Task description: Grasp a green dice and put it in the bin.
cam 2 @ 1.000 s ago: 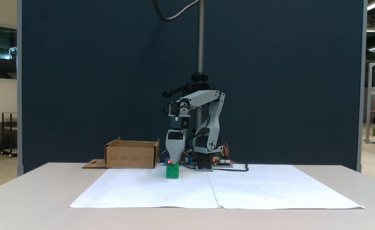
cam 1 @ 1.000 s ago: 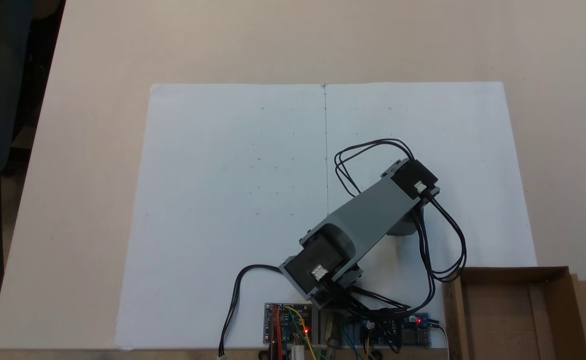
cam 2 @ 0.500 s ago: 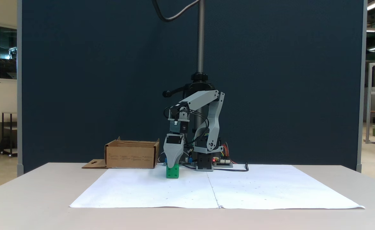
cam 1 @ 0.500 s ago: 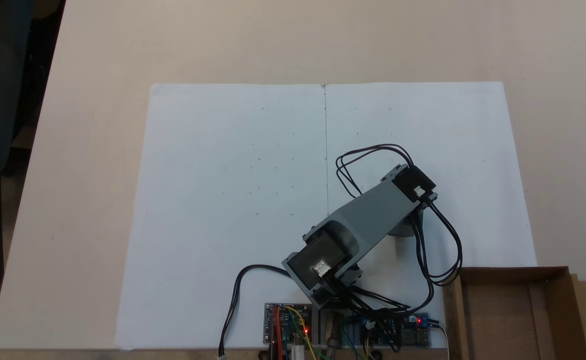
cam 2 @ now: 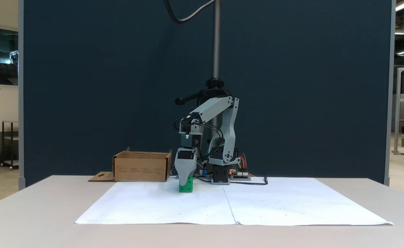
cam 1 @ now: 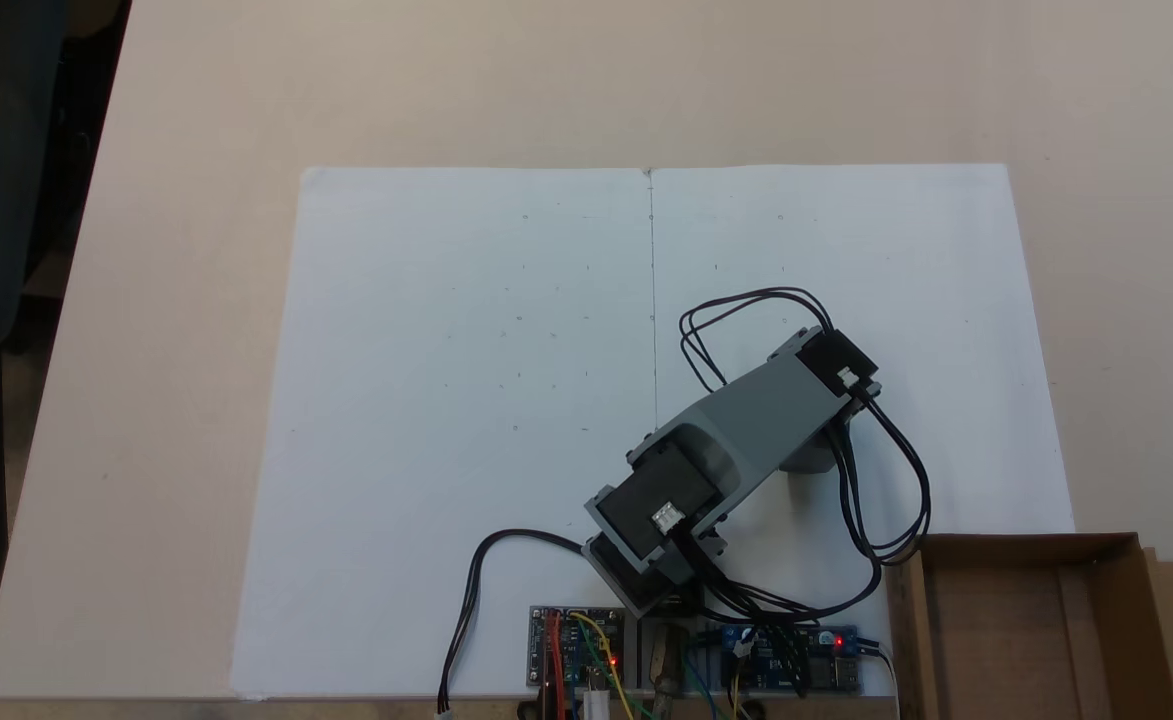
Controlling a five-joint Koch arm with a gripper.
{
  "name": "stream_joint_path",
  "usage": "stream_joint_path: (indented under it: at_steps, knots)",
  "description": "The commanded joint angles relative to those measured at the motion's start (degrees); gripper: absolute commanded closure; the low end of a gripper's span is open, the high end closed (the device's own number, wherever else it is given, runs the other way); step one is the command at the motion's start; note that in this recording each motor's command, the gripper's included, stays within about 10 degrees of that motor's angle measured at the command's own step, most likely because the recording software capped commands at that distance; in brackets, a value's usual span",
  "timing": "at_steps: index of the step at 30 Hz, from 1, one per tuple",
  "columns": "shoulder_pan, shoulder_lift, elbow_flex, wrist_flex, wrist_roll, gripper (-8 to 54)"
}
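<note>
Front fixed view: arm (cam 2: pixel 224 124) folded over its base, wrist pointing straight down, end effector (cam 2: pixel 184 179) lowered onto the dice (cam 2: pixel 187 186). Grey jaw plate overlaps the dice's upper left part; dice sits on the paper (cam 2: pixel 274 203), green lower body and right side visible below the plate. Only one jaw face shows from this side, the other is behind it, so can't tell whether the end effector is clamped or slack, nor whether it grips the dice. Dice is near the base, on the left half of the paper in this view, just left of the centre seam. Bin (cam 2: pixel 141 166) stands further left on the worktop (cam 2: pixel 33 213), apart from the dice, flap lying flat off its left side. Top-down fixed view: arm (cam 1: pixel 746 430) runs diagonally from lower centre up to the right; its body covers the dice and end effector here. Black cables (cam 1: pixel 886 480) loop off the upper motor down toward the boards (cam 1: pixel 576 650) at the bottom edge, red LEDs lit. Bin (cam 1: pixel 1141 640) at the lower right corner in this view, open top, brown floor bare where seen; flap w/ hang-hole on its right. Paper (cam 1: pixel 446 350) = two white sheets w/ faint pencil marks.
</note>
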Motion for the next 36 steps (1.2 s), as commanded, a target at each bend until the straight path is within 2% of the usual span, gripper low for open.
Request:
stream_joint_path:
  at_steps: [1, 12, 24, 32, 36]
  knots:
    - [0.26, -0.09, -0.88, -2.99, -1.58, 2.1]
    - [2.37, -3.34, -0.88, -5.19, -9.49, 2.0]
    - [2.64, -4.66, 0.53, -5.80, -9.67, 3.4]
    - [2.37, -4.66, 1.58, -5.98, -9.67, 7.2]
    - [2.29, -4.57, 2.02, -6.06, -9.67, 11.2]
